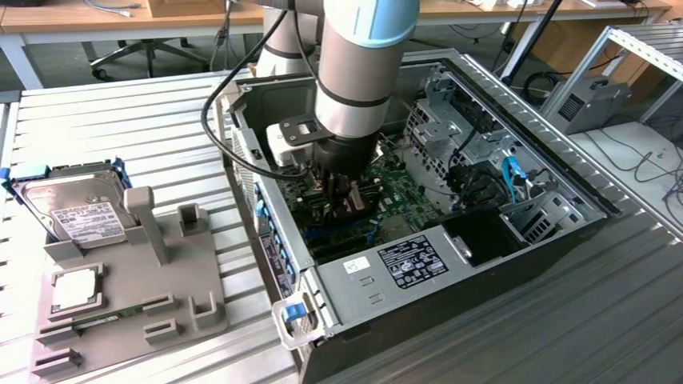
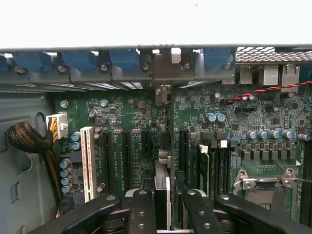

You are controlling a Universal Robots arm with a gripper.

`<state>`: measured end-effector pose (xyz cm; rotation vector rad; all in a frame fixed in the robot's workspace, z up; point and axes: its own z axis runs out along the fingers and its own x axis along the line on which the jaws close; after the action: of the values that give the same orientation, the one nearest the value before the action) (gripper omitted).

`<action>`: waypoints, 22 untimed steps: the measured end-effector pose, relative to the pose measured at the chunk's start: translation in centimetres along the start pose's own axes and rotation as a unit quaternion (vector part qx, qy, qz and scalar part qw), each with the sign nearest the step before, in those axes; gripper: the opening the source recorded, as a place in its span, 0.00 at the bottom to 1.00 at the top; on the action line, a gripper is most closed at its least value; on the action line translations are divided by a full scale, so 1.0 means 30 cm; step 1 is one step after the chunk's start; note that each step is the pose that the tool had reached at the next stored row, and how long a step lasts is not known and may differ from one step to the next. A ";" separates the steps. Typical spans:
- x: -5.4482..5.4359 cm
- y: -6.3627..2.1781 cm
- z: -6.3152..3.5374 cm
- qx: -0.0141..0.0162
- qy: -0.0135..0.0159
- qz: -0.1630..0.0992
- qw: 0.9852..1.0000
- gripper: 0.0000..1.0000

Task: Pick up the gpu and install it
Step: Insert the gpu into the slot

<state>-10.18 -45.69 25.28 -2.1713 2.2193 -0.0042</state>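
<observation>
Wrist view, nearest first: the gripper point(image 2: 163, 214) has its black fingers point(image 2: 141, 212) pinching the gpu point(image 2: 165, 165) edge-on, so the card reads as a thin dark-and-silver sliver running away from the camera, its metal end bracket point(image 2: 168, 63) standing against the rear wall of the case among the blue slot clips point(image 2: 124, 58). Card hangs upright over the green motherboard point(image 2: 234, 122), lined up with one of the long black slots point(image 2: 181, 148) near the board's middle, well to the right of the white slot point(image 2: 87, 163); whether the card edge has seated in the slot cannot be told. Cooler block not separable at this angle. Further off sit the capacitors point(image 2: 214, 117) and the processor socket point(image 2: 265, 178). Exterior view: arm reaches straight down into the open computer case point(image 1: 555, 168), gripper point(image 1: 344, 200) low over the board, near the power supply point(image 1: 411, 260). Judgement on doing this step well: keep the card vertical, bracket tucked flush at the rear wall opening, press evenly along the slot line and not at one end; a tilt would likely jam the contacts. Outside the case, toward the bench's near edge in the exterior view's left, a grey parts holder point(image 1: 160, 308) with a hard drive point(image 1: 69, 204) beyond it.
</observation>
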 end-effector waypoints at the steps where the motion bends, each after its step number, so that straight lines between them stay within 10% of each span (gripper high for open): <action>1: 0.000 0.000 0.000 0.000 0.000 0.000 1.000 0.40; 9: -0.009 -0.009 -0.125 -0.001 0.003 0.000 1.000 0.40; 14: -0.010 -0.077 -0.124 -0.020 0.003 0.000 1.000 0.19; 17: -0.012 -0.141 -0.122 -0.037 0.003 0.001 0.999 0.11; 22: -0.012 -0.168 -0.122 -0.043 0.002 0.001 0.999 0.11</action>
<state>-5.25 -45.53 29.07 -2.2133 2.2640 0.0898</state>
